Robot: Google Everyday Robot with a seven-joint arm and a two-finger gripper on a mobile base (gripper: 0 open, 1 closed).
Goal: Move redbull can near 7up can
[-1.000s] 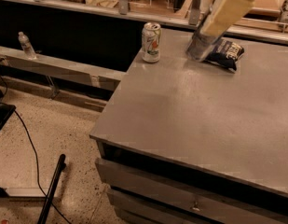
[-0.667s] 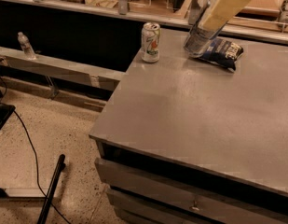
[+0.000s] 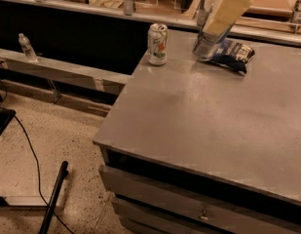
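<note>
Nearest is the speckled floor with a thin black cable (image 3: 28,145) and a black rod (image 3: 53,196), neither of them in the way. Then comes the grey metal cabinet's flat top (image 3: 198,126), bare all the way to the cans. The wide, pale green-and-white 7up can (image 3: 157,44) stands upright near the far left edge. Well apart to its right is the slim silver redbull can (image 3: 205,50), leaning, with its base at the tabletop. The cream-armed gripper (image 3: 213,33) sits over its upper part, and I cannot tell whether it has hold of the can. If the hold is loose, the narrow can could tip or slide out on the way left. A careless arrival could knock the 7up can off the nearby edge. A crumpled dark blue snack bag (image 3: 234,55) touches the redbull can's right side and might drag along. Beyond, a clear plastic bottle (image 3: 26,47) rests on a lower ledge.
</note>
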